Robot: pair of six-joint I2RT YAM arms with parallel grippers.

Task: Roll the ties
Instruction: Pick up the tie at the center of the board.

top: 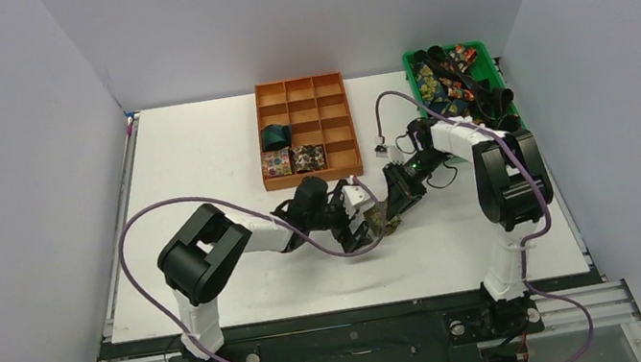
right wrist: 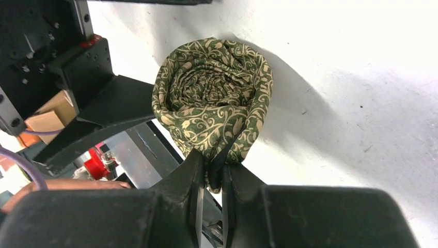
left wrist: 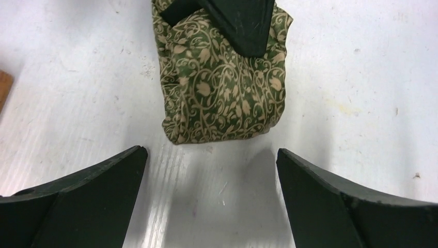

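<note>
A rolled tie, olive green with a tan vine pattern, rests as a coil on the white table [top: 205, 209]; it shows in the right wrist view [right wrist: 212, 98], the left wrist view [left wrist: 222, 93] and, small, from above [top: 381, 222]. My right gripper [right wrist: 212, 163] is shut on the coil's outer edge, pinching the fabric between its fingers. Its black fingers [left wrist: 243, 26] cover the coil's far end in the left wrist view. My left gripper [left wrist: 212, 155] is open and empty, jaws wide apart just short of the coil, facing it. From above the two grippers meet at the table's middle, left gripper [top: 360, 218] and right gripper [top: 391, 209].
An orange compartment tray [top: 314, 178] stands at the back centre, holding a teal coil [top: 275, 136], a floral coil [top: 276, 163] and a dark flecked coil [top: 309, 156]. A green bin [top: 407, 58] with several loose ties stands at the back right. Purple cables loop beside both arms.
</note>
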